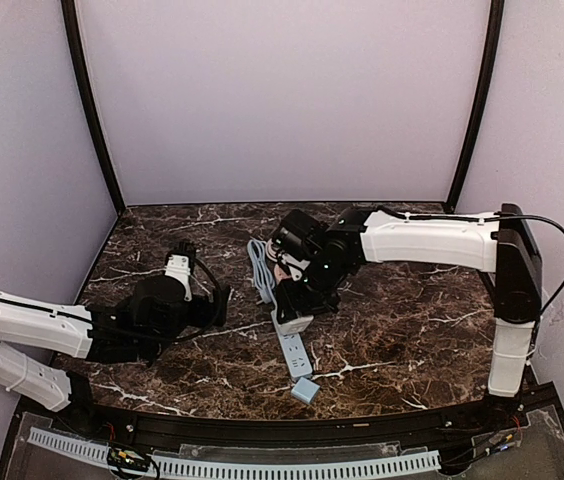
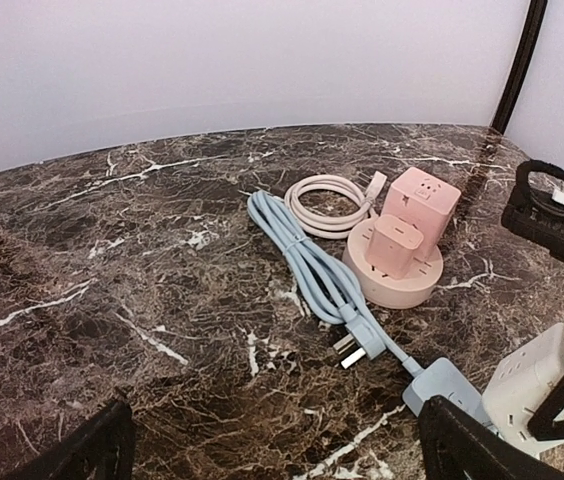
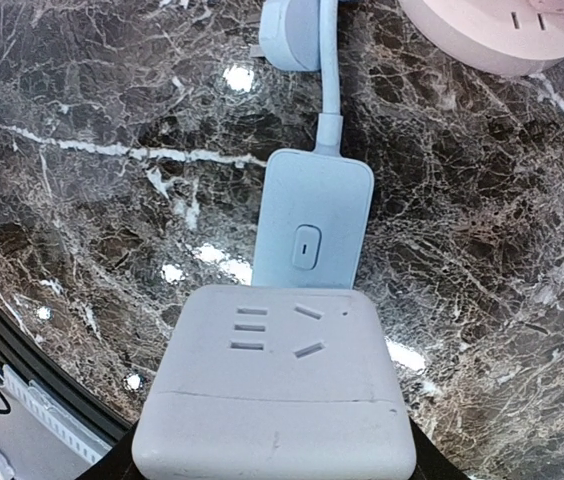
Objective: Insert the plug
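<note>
Now the white adapter (image 3: 272, 395) is held clamped in the right gripper (image 1: 300, 308), socket holes turned up to the wrist camera, right over the switch end of the blue strip (image 3: 312, 225); whether the two touch cannot be told. The strip is laid near the middle of the table (image 1: 412, 330), its cord (image 2: 297, 255) bundled and its plug (image 2: 355, 347) left loose beside a pink round socket (image 2: 392, 280). The left gripper (image 2: 277, 430) is spread wide, nothing gripped, well above the marble.
</note>
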`<action>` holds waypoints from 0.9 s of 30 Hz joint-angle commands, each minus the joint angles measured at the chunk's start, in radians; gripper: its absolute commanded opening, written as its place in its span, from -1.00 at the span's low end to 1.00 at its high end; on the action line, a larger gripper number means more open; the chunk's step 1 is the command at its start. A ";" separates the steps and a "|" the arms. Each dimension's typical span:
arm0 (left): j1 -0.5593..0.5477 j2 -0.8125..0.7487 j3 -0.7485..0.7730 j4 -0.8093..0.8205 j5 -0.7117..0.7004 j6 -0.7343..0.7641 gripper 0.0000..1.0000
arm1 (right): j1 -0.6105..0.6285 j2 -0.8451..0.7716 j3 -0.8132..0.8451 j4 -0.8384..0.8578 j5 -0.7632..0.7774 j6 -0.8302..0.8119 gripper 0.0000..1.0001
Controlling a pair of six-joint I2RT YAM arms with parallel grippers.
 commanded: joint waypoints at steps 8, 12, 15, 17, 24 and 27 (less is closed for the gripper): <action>0.011 -0.015 -0.032 0.052 0.008 0.020 0.97 | 0.016 0.015 0.001 -0.043 -0.029 0.065 -1.00; 0.010 -0.004 -0.027 0.050 0.022 0.014 0.97 | 0.019 0.010 -0.008 -0.049 -0.028 0.088 -1.00; 0.011 -0.007 -0.030 0.051 0.033 0.009 0.97 | 0.022 0.015 -0.009 -0.050 -0.030 0.099 -1.00; 0.011 -0.010 -0.032 0.052 0.041 0.007 0.97 | 0.024 0.020 -0.011 -0.052 -0.035 0.106 -1.00; 0.010 -0.022 -0.036 0.052 0.053 0.003 0.97 | 0.032 0.039 0.002 -0.065 -0.022 0.114 -1.00; 0.011 -0.024 -0.037 0.052 0.059 0.000 0.97 | 0.031 0.046 0.006 -0.071 0.000 0.113 -1.00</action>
